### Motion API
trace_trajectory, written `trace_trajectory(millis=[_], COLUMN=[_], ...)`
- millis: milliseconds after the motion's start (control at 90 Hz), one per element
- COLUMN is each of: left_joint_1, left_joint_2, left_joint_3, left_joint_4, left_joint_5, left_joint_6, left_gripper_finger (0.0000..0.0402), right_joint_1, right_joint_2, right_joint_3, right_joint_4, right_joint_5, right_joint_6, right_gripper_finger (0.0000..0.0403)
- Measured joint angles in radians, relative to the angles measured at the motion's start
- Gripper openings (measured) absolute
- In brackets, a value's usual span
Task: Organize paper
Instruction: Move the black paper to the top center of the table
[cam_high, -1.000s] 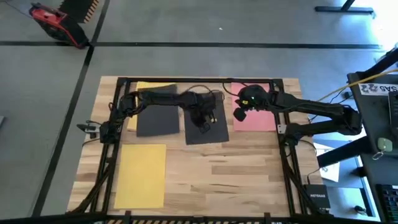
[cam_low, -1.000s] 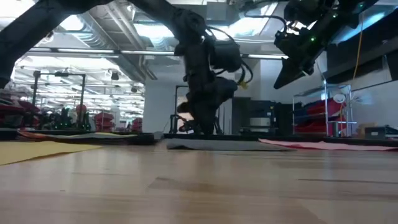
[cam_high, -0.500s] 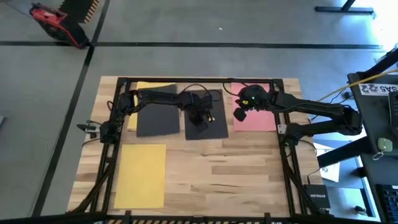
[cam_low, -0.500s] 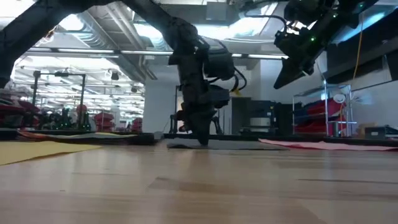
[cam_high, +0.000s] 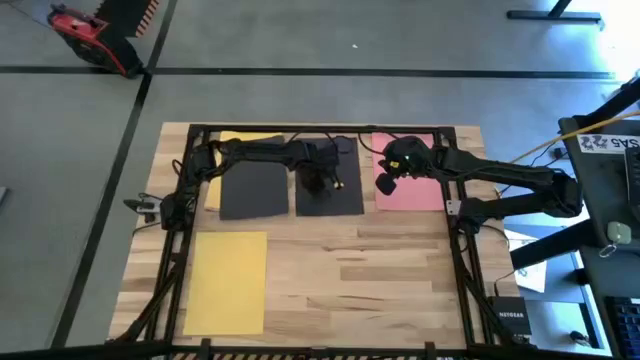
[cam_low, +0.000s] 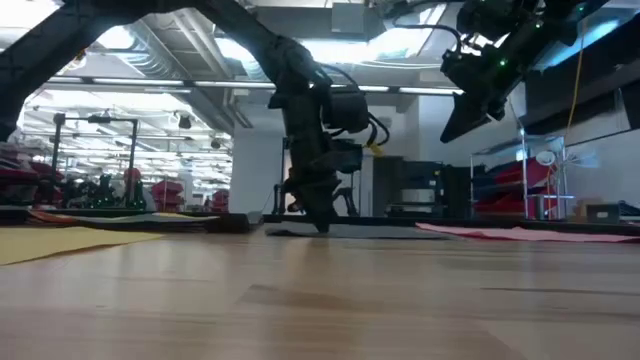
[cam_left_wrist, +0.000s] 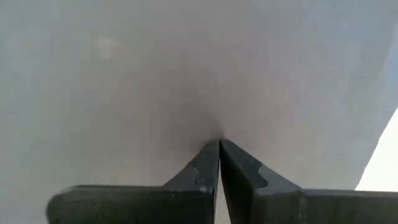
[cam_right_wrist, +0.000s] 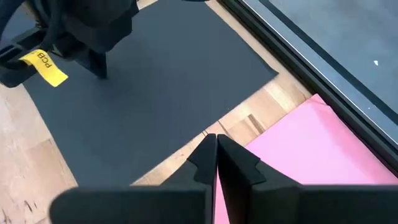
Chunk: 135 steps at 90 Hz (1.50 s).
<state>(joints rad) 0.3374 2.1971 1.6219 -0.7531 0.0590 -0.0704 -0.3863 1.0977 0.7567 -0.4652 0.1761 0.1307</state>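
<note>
Three sheets lie in a row at the far side of the table: a black sheet (cam_high: 252, 190) partly over a yellow one (cam_high: 240, 140), a second black sheet (cam_high: 330, 190) in the middle, and a pink sheet (cam_high: 412, 188) on the right. Another yellow sheet (cam_high: 228, 280) lies flat near the left front. My left gripper (cam_high: 318, 183) is shut, its tips down on the middle black sheet (cam_left_wrist: 186, 74). My right gripper (cam_high: 385, 183) is shut and hangs well above the table (cam_low: 455, 128), over the left edge of the pink sheet (cam_right_wrist: 305, 162). My left gripper presses its shut fingertips (cam_left_wrist: 219, 144) down on the middle black sheet, left of the sheet's middle (cam_high: 316, 190). The fingers come from above, pointing down (cam_low: 318, 222). The sheet lies flat on the table under them.
A black metal frame (cam_high: 320, 128) runs along the table's far edge and down both sides. Bare wood (cam_high: 360, 280) fills the near right half of the table. Beyond the right edge stand a bench and equipment (cam_high: 610, 190).
My left gripper, shut and pointing down, has moved toward the table's far edge and dragged the middle black sheet along the table with it. The sheet now lies closer to the far frame, about in line with the sheets beside it.
</note>
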Motion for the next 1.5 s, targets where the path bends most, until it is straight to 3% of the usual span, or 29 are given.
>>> trace_trajectory(millis=[344,800,1500], left_joint_1=[0.007,0.046,0.011], left_joint_2=[0.004,0.004,0.008], left_joint_3=[-0.002,-0.002,0.084], left_joint_4=[0.1,0.11,0.07], left_joint_5=[-0.007,-0.012,-0.012], left_joint_6=[-0.008,-0.008,-0.048], left_gripper_finger=[0.0,0.0,0.0], right_joint_1=[0.0,0.0,0.0], right_joint_2=[0.0,0.0,0.0], right_joint_3=[0.0,0.0,0.0], right_joint_4=[0.0,0.001,0.0], right_joint_5=[0.0,0.0,0.0], right_joint_6=[0.006,0.021,0.021], right_gripper_finger=[0.0,0.0,0.0])
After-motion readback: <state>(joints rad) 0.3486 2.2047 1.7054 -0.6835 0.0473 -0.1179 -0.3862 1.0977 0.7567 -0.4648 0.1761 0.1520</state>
